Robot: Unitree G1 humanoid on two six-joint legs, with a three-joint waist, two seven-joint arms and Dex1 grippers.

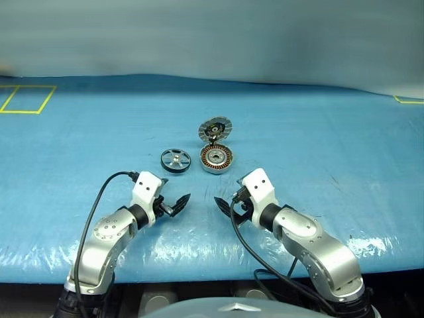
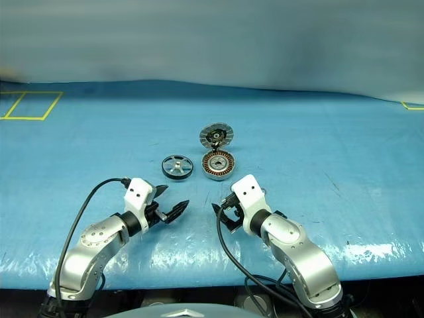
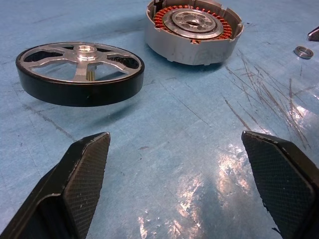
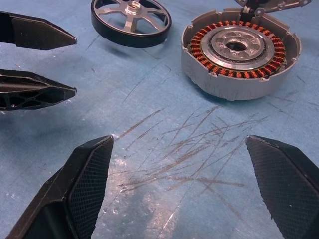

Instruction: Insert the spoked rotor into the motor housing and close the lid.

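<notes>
Nothing has been picked up yet, so the first step, taking the spoked rotor (image 1: 175, 160), is judged to be in hand. The rotor lies flat on the blue table (image 1: 318, 152), just beside the motor housing (image 1: 216, 159) on the robot's left. The housing is seen open, its copper windings bare, with the lid (image 1: 215, 127) raised behind it on the hinge. The left hand (image 1: 177, 205) and right hand (image 1: 224, 207) are held near the front edge, fingers spread apart and empty. A reach to the rotor by the left hand is called for next, with the fingers closed across the black rim
</notes>
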